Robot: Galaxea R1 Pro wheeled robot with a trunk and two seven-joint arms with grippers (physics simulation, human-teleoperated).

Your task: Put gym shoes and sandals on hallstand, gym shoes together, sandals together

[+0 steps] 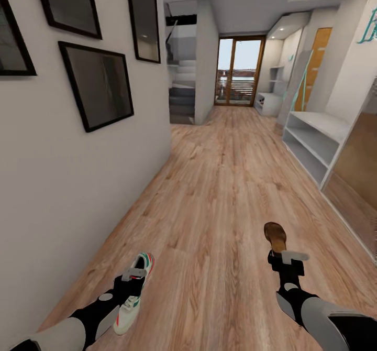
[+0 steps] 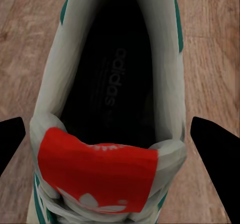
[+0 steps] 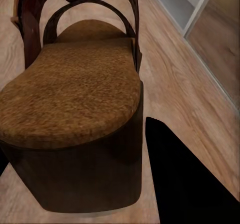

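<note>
The head camera looks forward and down along the wood floor toward the far glass door. The left wrist camera sits very close above a sneaker, also seen from the head. The right wrist camera is close behind a sandal, likewise shared.

Your left gripper hides the gym shoe's middle, and its toe runs off the left wrist view. You can't tell whether the jaws touch. The sandal's heel sits behind your right gripper.
</note>
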